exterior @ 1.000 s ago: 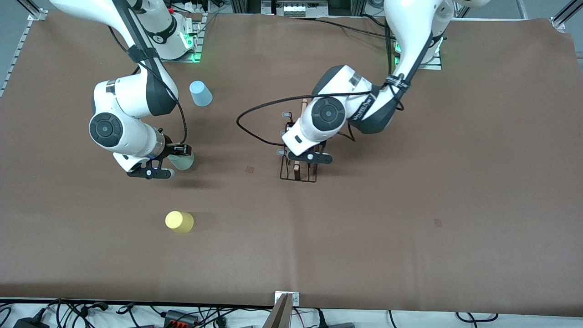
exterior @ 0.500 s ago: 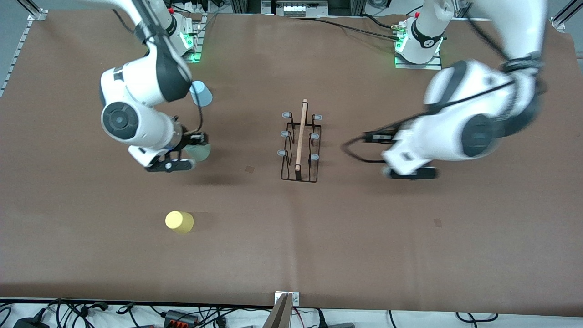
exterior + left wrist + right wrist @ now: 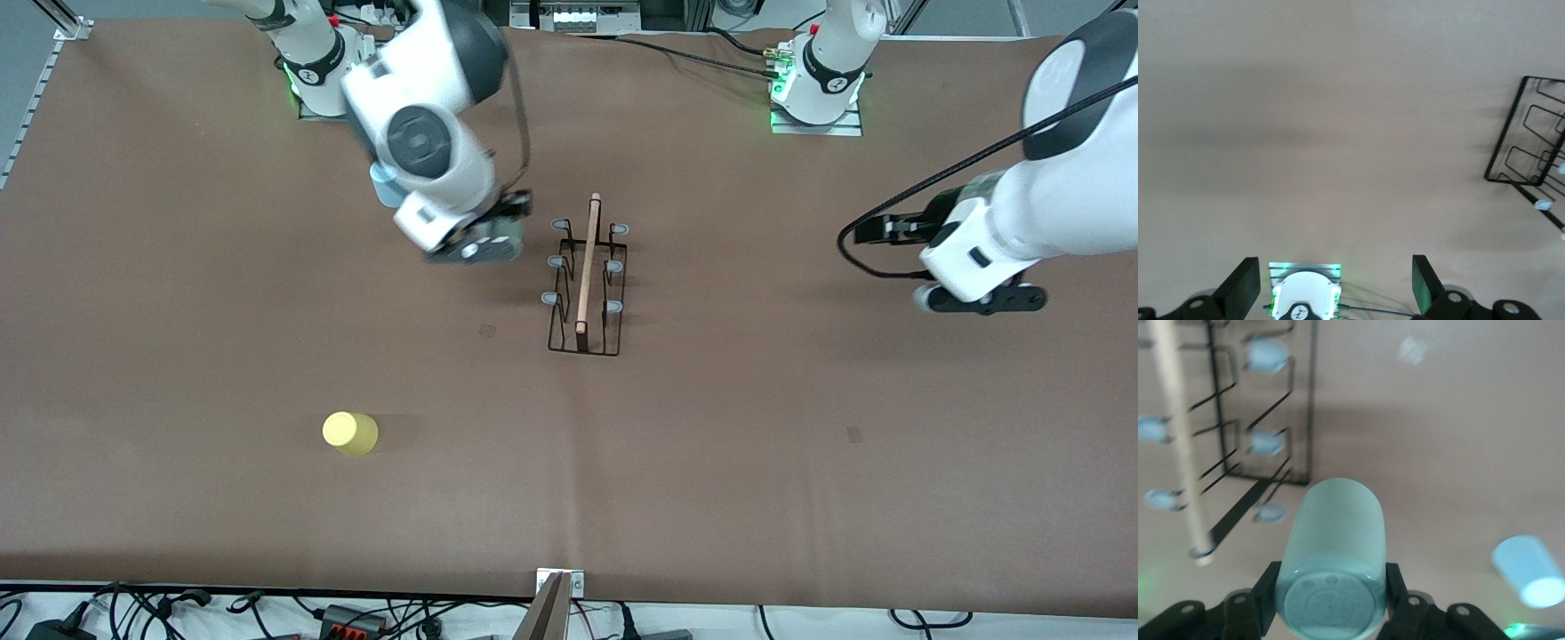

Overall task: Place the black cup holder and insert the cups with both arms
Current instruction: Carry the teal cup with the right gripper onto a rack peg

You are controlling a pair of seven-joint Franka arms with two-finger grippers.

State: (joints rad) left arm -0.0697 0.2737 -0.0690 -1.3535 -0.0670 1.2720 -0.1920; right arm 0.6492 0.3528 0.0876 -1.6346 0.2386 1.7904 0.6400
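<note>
**Green cup in the right gripper's grasp beside the rack**

While the black cup holder (image 3: 585, 276) stands upright on the brown table (image 3: 711, 462) about midway between the two arm bases, the right gripper (image 3: 480, 246) hangs in the air just beside it, toward the right arm's end. Its two fingers are closed against the sides of the pale green cup (image 3: 1333, 563), which sits between them with its closed base turned to the wrist camera and its body pointing away toward the tabletop. From the front camera that cup (image 3: 503, 233) shows only as a small greenish patch under the wrist.

The rack's light wooden rod (image 3: 586, 262) runs along its top, with grey-capped pegs (image 3: 559, 224) in a row on each side; all the pegs are bare. In the right wrist view the rack (image 3: 1251, 420) fills one corner, just past the held cup.

The light blue cup (image 3: 383, 183) stands on the table near the right arm's base, mostly hidden by the right arm (image 3: 427, 107) in the front view; the right wrist view shows it (image 3: 1528, 571) more fully, lying apart from the rack. The yellow cup (image 3: 349, 433) stands alone, nearer to the front camera than the rack and toward the right arm's end.

The left gripper (image 3: 976, 299) waits over bare table at the left arm's end, well apart from the rack. Its fingers (image 3: 1245, 288) are spread wide with nothing between them, and one end of the rack (image 3: 1531, 143) shows at the edge of its wrist view
</note>
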